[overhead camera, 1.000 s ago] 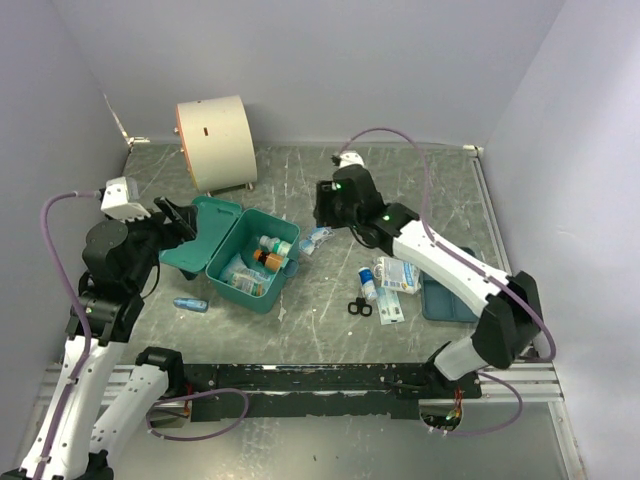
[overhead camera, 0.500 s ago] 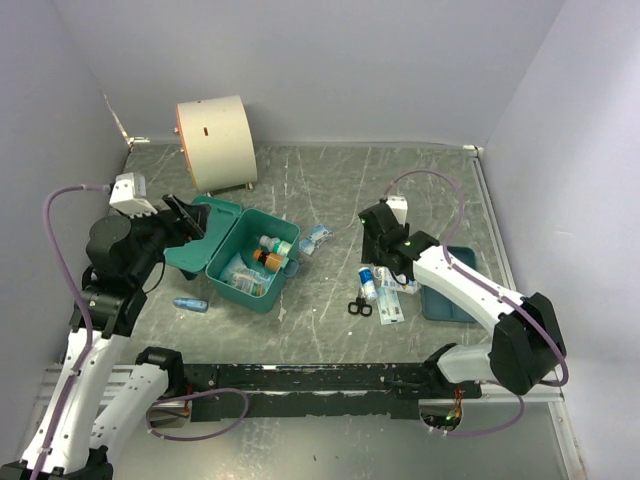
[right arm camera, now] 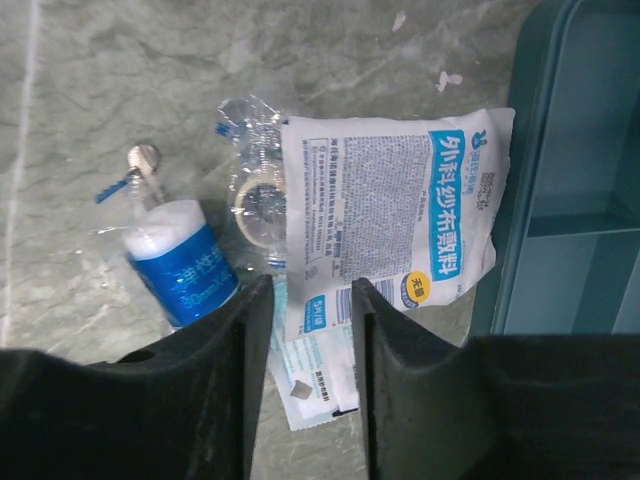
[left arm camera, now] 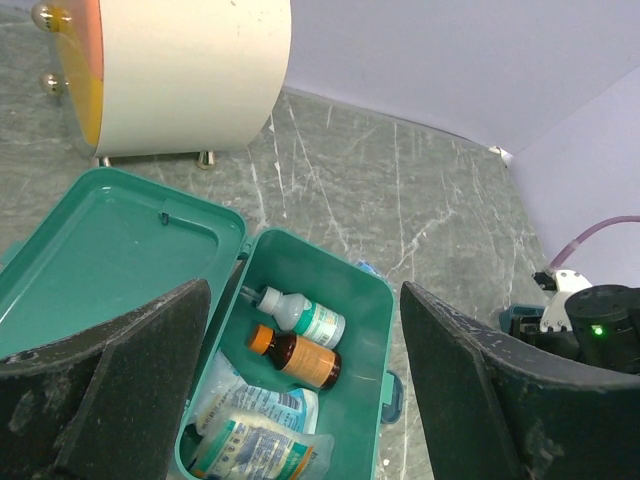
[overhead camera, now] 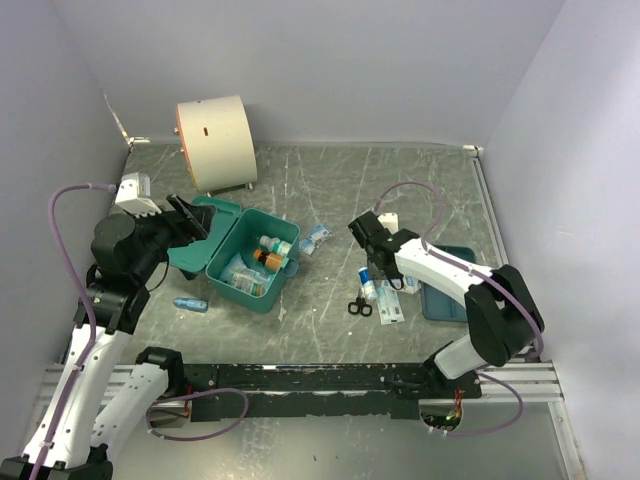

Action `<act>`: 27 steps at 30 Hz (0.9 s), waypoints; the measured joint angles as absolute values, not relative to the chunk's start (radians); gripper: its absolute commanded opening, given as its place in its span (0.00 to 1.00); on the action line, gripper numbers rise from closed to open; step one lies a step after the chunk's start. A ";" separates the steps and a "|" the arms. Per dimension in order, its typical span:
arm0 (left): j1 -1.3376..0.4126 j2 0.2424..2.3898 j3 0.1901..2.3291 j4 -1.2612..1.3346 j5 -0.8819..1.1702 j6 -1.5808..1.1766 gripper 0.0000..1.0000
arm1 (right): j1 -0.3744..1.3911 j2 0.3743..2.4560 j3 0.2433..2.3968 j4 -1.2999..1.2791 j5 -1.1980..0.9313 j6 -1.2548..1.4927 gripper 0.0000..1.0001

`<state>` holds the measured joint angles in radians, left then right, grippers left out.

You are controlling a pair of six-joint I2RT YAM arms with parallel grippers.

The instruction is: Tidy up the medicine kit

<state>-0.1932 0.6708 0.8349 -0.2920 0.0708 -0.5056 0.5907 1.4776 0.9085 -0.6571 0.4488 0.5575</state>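
The medicine kit (overhead camera: 262,285) is a teal box standing open, its lid (overhead camera: 200,240) laid back to the left. Inside lie a white bottle with a teal label (left arm camera: 305,318), an amber bottle with an orange cap (left arm camera: 298,358) and soft packets (left arm camera: 255,440). My left gripper (overhead camera: 190,222) hovers over the lid's edge, wide open and empty (left arm camera: 305,292). My right gripper (overhead camera: 370,250) hangs low over a pile of supplies. Its jaws (right arm camera: 308,300) stand partly open astride the lower left edge of a white-and-blue gauze packet (right arm camera: 390,200), with a smaller packet (right arm camera: 315,375) beneath.
A blue-labelled roll (right arm camera: 185,265) and a clear-wrapped tape roll (right arm camera: 255,195) lie left of the gauze packet. A shallow blue-teal tray (overhead camera: 448,295) sits to its right. Scissors (overhead camera: 360,306), a clear packet (overhead camera: 315,238), a small blue tube (overhead camera: 190,304) and a cream drum (overhead camera: 215,140) share the table.
My right arm swung from the far middle of the table down to the pile beside the tray, and its jaws narrowed. The left arm shifted only slightly.
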 measured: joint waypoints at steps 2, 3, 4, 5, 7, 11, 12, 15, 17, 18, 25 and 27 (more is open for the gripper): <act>-0.193 0.670 0.834 -0.292 0.071 -0.506 0.88 | 0.591 1.500 0.909 -0.666 0.460 0.562 0.34; -0.193 0.670 0.834 -0.292 0.071 -0.505 0.88 | 0.591 1.505 0.909 -0.671 0.464 0.562 0.34; -0.193 0.669 0.833 -0.292 0.071 -0.505 0.88 | 0.591 1.508 0.909 -0.673 0.467 0.562 0.34; -0.193 0.668 0.830 -0.292 0.071 -0.505 0.88 | 0.591 1.508 0.909 -0.675 0.471 0.563 0.34; -0.193 0.667 0.826 -0.292 0.071 -0.505 0.88 | 0.591 1.508 0.909 -0.675 0.477 0.564 0.34; -0.193 0.667 0.822 -0.290 0.071 -0.505 0.87 | 0.591 1.521 0.912 -0.675 0.480 0.564 0.33; -0.193 0.668 0.822 -0.289 0.071 -0.505 0.87 | 0.591 1.528 0.914 -0.675 0.480 0.564 0.34; -0.193 0.671 0.822 -0.289 0.071 -0.505 0.87 | 0.591 1.542 0.915 -0.674 0.479 0.563 0.33; -0.193 0.672 0.822 -0.289 0.071 -0.505 0.87 | 0.591 1.551 0.915 -0.674 0.479 0.563 0.33; -0.193 0.671 0.822 -0.289 0.071 -0.505 0.87 | 0.591 1.555 0.915 -0.673 0.479 0.563 0.32; -0.193 0.671 0.821 -0.289 0.071 -0.505 0.87 | 0.591 1.570 0.921 -0.670 0.478 0.556 0.05; -0.193 0.671 0.821 -0.289 0.071 -0.505 0.87 | 0.591 1.570 0.925 -0.670 0.478 0.555 0.00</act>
